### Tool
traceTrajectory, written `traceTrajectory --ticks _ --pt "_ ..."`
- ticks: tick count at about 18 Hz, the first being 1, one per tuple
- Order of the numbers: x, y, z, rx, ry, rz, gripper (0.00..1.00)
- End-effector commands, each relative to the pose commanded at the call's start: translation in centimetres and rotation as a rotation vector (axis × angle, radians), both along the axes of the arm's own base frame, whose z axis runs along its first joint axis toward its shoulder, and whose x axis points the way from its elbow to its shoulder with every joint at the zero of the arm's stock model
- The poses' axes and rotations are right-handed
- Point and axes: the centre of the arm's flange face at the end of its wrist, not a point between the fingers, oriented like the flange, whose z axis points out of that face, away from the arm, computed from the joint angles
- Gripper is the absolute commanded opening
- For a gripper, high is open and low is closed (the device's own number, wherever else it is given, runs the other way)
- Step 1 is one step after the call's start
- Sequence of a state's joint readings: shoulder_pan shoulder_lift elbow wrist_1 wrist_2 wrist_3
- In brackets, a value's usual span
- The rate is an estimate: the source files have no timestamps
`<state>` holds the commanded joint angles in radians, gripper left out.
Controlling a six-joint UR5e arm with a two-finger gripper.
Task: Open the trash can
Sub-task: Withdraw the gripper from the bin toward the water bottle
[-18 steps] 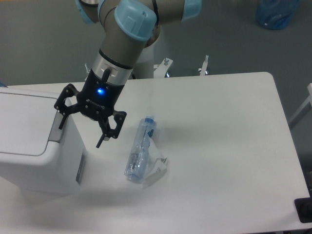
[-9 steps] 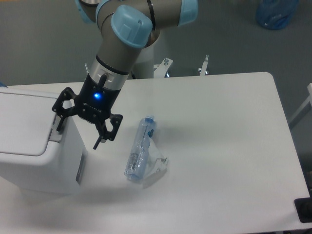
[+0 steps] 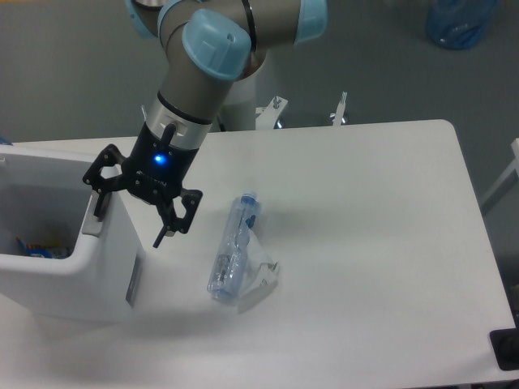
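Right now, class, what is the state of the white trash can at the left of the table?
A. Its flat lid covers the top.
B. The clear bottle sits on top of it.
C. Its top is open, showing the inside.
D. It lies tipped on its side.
C: the trash can stands upright with its top uncovered, its inside and something blue in it visible, while the open gripper hangs at its right edge.

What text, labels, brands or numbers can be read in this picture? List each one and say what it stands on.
None can be read.
Gripper: faint pale marking on its black body near the blue light, too small and blurred to read.
Trash can: grey side panel, no legible print.
Crushed clear bottle: blue patches only, no readable label.
Colourful items inside the trash can: too small to tell.
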<state>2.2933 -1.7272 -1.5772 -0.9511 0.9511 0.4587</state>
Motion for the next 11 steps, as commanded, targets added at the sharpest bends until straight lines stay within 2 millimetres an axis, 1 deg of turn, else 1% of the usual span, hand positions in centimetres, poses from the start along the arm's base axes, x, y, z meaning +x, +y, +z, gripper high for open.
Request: traceTrajectory --ticks 1,2,4,6,8,9,10,11 --pt "-0.6 0.1 1.0 0.016 0.015 0.005 1.0" --pt "-1.6 0.0 2.0 0.034 0.033 0.021 1.0" --pt "-4.4 -0.3 2.4 0.027 0.065 0.063 1.0" --pt "-7.2 -0.9 2.6 -0.023 0.158 0.126 1.0" --pt "-10.0 -0.2 0.1 -0.086 0.241 0.155 1.0" --pt "-11.3 -0.7 -0.9 -0.129 0.294 0.187 1.0" --pt "-12.6 -1.1 -1.3 -0.166 0.35 0.208 1.0" --pt "-13.7 -1.3 -2.3 -0.202 0.385 0.206 1.0"
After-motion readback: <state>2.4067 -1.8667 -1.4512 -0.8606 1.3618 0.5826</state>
